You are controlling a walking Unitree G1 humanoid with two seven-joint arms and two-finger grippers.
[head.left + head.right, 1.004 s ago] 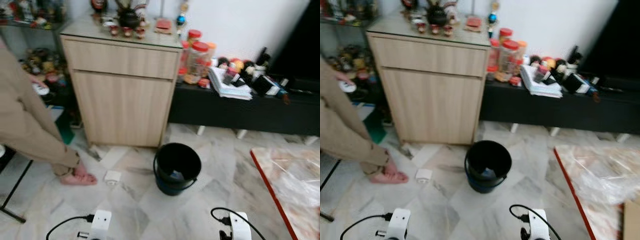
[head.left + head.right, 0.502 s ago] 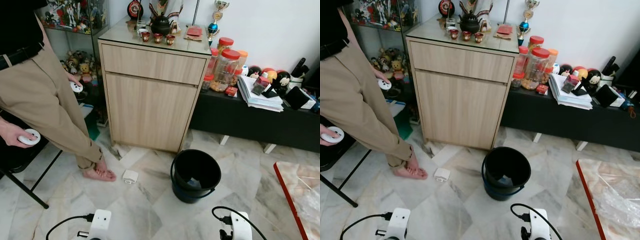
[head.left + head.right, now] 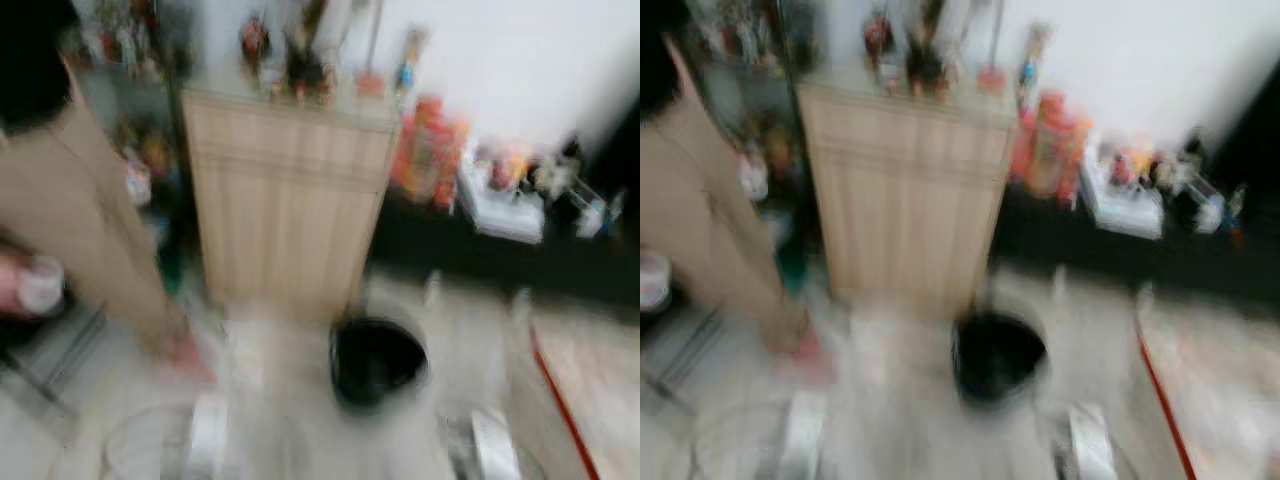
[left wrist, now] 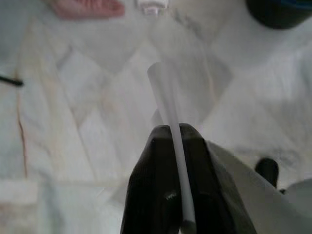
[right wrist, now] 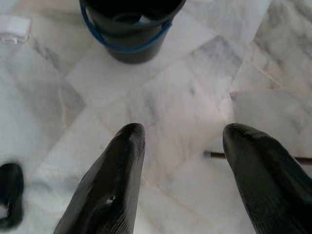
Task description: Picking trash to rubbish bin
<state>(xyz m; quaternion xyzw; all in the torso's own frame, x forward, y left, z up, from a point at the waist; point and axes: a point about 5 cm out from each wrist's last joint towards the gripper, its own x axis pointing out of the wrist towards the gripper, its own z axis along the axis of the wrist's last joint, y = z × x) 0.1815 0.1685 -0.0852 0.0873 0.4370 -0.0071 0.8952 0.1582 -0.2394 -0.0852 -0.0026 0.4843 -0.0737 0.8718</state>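
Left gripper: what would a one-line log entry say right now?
left gripper shut on white straw | right gripper open, empty | bucket ahead on floor

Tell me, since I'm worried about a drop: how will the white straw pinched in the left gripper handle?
Probably light and stiff: the white straw looks thin and pokes out beyond the left gripper. It may slip over the bucket.

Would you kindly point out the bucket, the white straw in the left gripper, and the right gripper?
bucket (image 5: 127, 41), right wrist view, its outer wall.
white straw (image 4: 168, 107), left wrist view, its middle.
right gripper (image 5: 192, 146), right wrist view, midway between fingertips.
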